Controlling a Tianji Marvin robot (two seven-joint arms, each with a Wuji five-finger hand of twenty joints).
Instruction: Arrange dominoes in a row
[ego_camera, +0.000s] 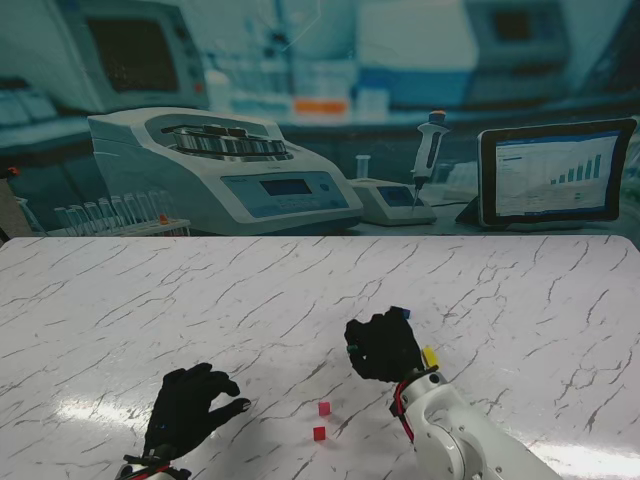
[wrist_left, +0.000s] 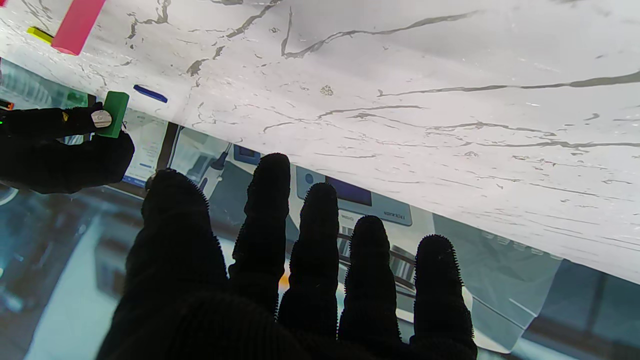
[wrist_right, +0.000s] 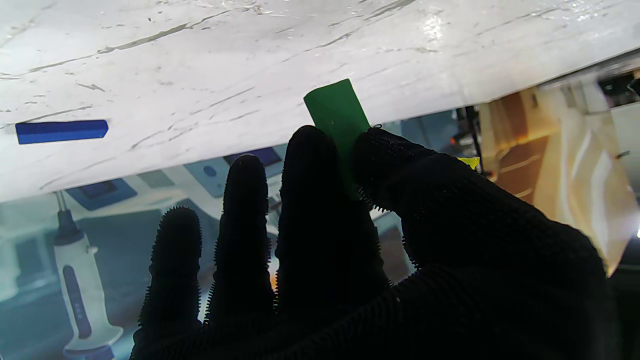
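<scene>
step: R hand (ego_camera: 382, 347) carrying green domino (wrist_right: 334, 111) toward placement, my read; not set down yet
R hand state: closed on the green piece, pinched betw thumb + a finger, rest of fingers straight alongside
L hand (ego_camera: 185, 408): lower left of frame, fingers spread wide, holding nothing, idle over table (ego_camera: 150, 300)
green domino loc: in R hand, just right of center-bottom of stand view, mostly hidden there by the glove; clear of the tabletop in L wrist view, far left of that frame (wrist_left: 114, 114)
look: flat rectangular slab, matte solid green, no pips visible, about half sticks out past fingertips
other pcs: 2 red dominoes (ego_camera: 324, 408) standing, bottom center, near each other; blue domino (ego_camera: 402, 313) just past R hand, lying flat per R wrist view (wrist_right: 61, 131); yellow domino (ego_camera: 429, 356) at right edge of R hand
row: judged just started, the reds look like the only pair lined up
how to do well: bring green down in line w/ reds, similar gap, short edge down, keep upright, release slow, open thumb w/o nudging
risk: bulky glove may knock the reds; thin piece tips easy
</scene>
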